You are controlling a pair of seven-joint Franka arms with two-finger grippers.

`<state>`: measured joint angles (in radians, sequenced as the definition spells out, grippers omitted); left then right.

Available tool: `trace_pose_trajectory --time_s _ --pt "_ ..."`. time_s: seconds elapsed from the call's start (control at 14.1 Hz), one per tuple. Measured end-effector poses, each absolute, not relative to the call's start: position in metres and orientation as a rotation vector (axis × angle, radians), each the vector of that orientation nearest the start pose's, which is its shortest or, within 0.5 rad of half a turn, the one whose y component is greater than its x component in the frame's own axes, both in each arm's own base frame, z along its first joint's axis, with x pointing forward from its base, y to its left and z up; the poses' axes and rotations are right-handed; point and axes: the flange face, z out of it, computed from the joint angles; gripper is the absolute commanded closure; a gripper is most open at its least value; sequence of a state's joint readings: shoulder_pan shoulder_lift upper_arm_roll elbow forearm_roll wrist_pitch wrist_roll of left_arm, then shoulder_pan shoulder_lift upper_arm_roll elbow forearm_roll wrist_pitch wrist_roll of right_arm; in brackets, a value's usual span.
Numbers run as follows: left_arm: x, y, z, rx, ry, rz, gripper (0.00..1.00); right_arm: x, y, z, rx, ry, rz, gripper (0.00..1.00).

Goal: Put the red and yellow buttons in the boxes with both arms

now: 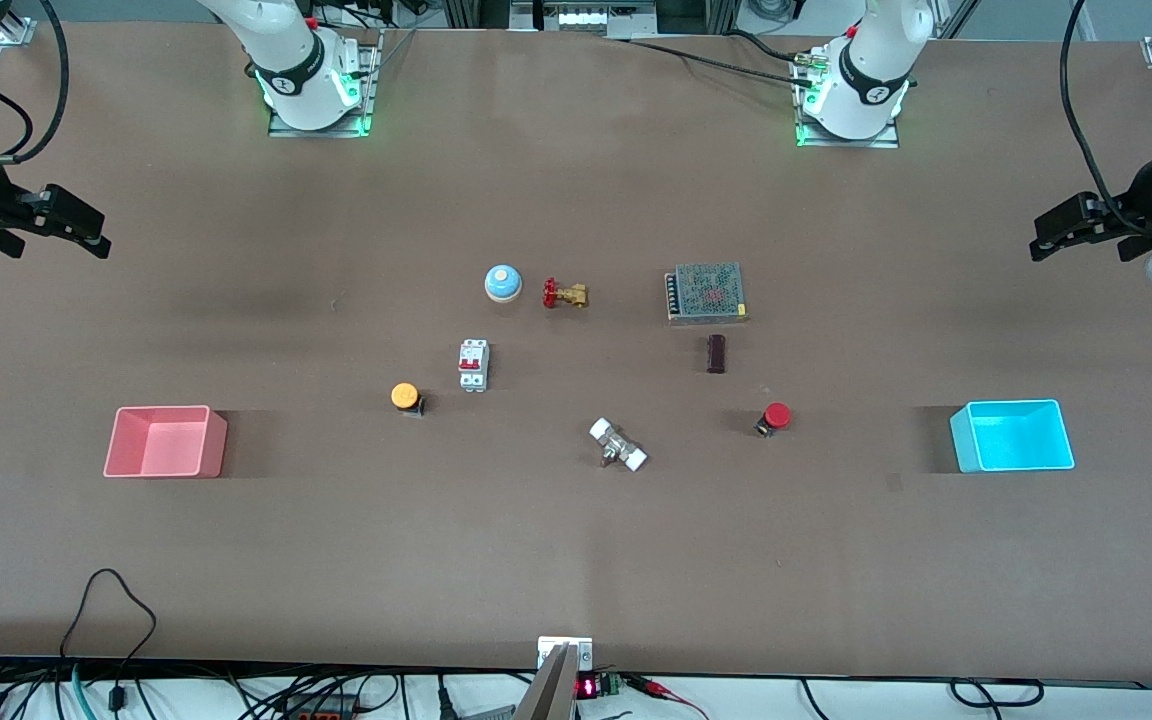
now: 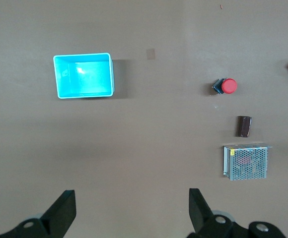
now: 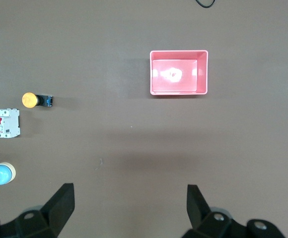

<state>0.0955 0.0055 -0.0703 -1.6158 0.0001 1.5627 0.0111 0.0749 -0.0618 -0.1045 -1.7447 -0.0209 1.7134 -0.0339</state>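
The yellow button (image 1: 404, 396) stands upright on the table, between the pink-red box (image 1: 171, 445) and the table's middle. It also shows in the right wrist view (image 3: 30, 99), as does the pink-red box (image 3: 179, 74). The red button (image 1: 776, 416) lies toward the cyan box (image 1: 1014, 440). The left wrist view shows both the red button (image 2: 228, 86) and the cyan box (image 2: 83, 74). Both boxes are empty. My left gripper (image 1: 1046, 235) (image 2: 131, 198) hangs open and empty high over the left arm's end of the table. My right gripper (image 1: 91, 232) (image 3: 129, 193) hangs open and empty over the right arm's end.
Mid-table stand a blue dome with a cream top (image 1: 502, 283), a brass valve with a red handle (image 1: 564, 294), a white circuit breaker (image 1: 473, 365), a metal fitting with white caps (image 1: 618, 445), a mesh-covered power supply (image 1: 705, 292) and a dark block (image 1: 716, 353).
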Motion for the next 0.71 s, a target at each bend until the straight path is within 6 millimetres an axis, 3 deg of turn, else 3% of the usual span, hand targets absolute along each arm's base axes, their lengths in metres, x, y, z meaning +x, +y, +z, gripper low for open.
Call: trace_pose_trajectory --time_s 0.71 --pt "0.5527 0.0141 0.5968 -3.141 -0.022 0.106 0.00 0.5475 -0.0177 0.5844 -3.156 -0.015 -0.034 0.00"
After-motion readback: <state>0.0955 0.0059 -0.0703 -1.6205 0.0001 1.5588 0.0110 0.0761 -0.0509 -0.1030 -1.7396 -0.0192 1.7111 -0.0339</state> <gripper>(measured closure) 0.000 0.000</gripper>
